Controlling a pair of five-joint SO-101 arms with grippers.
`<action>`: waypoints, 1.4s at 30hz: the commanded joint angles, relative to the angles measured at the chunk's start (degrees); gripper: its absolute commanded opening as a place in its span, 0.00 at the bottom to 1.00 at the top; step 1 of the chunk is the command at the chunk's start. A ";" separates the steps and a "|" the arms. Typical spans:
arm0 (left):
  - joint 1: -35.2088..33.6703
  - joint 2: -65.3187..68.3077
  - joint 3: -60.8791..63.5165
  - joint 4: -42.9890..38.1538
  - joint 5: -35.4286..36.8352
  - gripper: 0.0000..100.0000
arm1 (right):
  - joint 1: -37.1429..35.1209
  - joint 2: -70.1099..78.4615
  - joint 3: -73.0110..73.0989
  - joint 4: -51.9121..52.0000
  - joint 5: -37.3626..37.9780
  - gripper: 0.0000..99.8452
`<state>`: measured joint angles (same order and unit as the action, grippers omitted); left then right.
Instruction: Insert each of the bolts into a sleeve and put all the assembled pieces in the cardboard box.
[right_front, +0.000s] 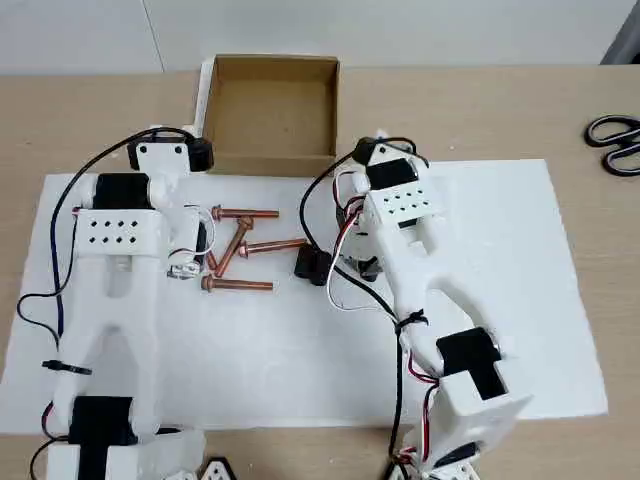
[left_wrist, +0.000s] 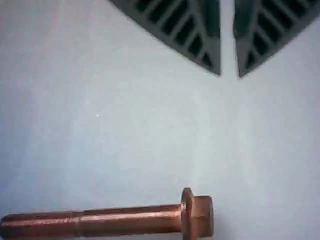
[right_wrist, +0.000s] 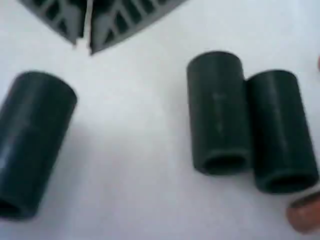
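Starting at the left gripper (left_wrist: 228, 74): its jaws stand all but together on nothing, hanging over the white sheet (left_wrist: 100, 100) just beside a copper bolt (left_wrist: 110, 222); the right gripper (right_wrist: 88, 44) is likewise closed and empty, near three black sleeves (right_wrist: 218, 112); the cardboard box (right_front: 270, 110) sits empty beyond. The step, I judge, is lifting that bolt; the jaws should part first, then straddle the shank close to the head, leaving the plain end free for a sleeve. The bolt lies flat; taking it for the one nearest that arm in the high view, its long axis runs across the table, head toward the left arm, plain tip toward the sleeves.
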<state>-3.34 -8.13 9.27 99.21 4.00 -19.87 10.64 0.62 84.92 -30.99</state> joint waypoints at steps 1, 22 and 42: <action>-0.26 -0.26 -0.31 0.18 -0.18 0.01 | 0.13 -0.31 -2.46 -2.15 -0.62 0.00; -0.26 -0.18 -0.31 -0.09 -0.26 0.01 | 1.63 -0.22 -2.29 -2.95 -0.53 0.00; -0.26 -0.18 1.19 -0.62 -0.35 0.01 | 5.49 -0.31 -2.37 -0.48 -2.81 0.31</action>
<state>-3.34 -8.13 9.89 99.21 4.00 -14.51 10.64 0.62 84.57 -32.75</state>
